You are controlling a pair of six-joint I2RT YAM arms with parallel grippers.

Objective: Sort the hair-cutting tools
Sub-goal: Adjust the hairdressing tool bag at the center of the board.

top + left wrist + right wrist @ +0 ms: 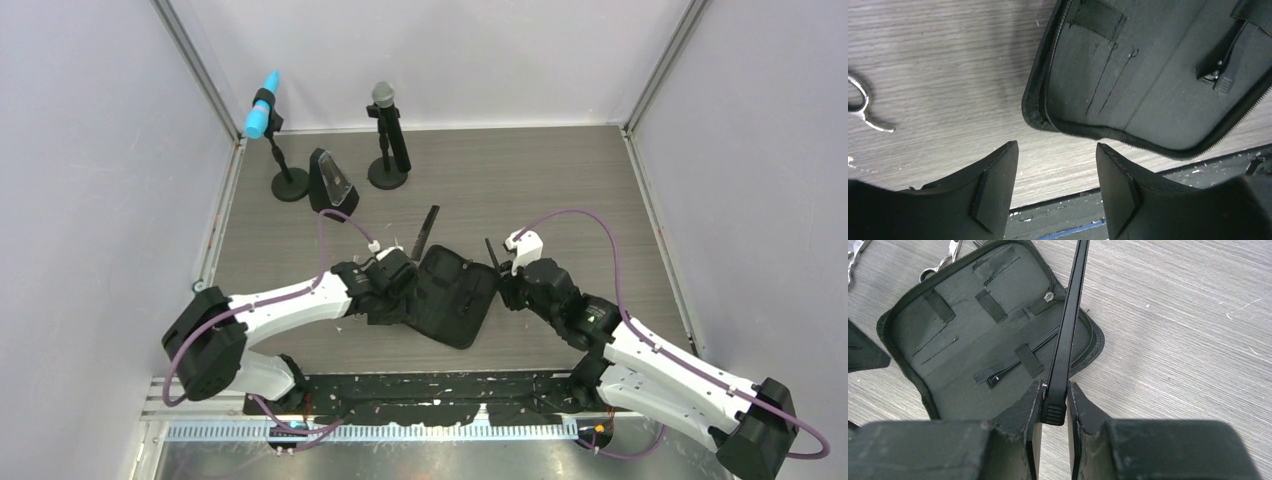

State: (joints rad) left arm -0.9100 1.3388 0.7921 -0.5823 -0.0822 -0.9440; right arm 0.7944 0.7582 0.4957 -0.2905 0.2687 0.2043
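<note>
Hair clip (1068, 330) sits pinched in right claw (1054, 390) (left claw (1055, 150) gapes wide, empty).

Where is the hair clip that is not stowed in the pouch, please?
The right hand grips the hair clip by one end, over the open pouch's right edge in the right wrist view.

We see a grey wood-grain table (560, 180). Near its front middle an open black pouch (455, 295) lies flat with its lining up. Just beyond the pouch's far edge lies a long black comb (429, 228). Left of the pouch, the silver handle loop of a pair of scissors (863, 114) rests on the wood. At the back, left of centre, stand a blue-tipped microphone (290, 185) and a grey-headed microphone (388, 178) on round bases. Between them is a dark wedge-shaped object (332, 182), perhaps a holder.
</note>
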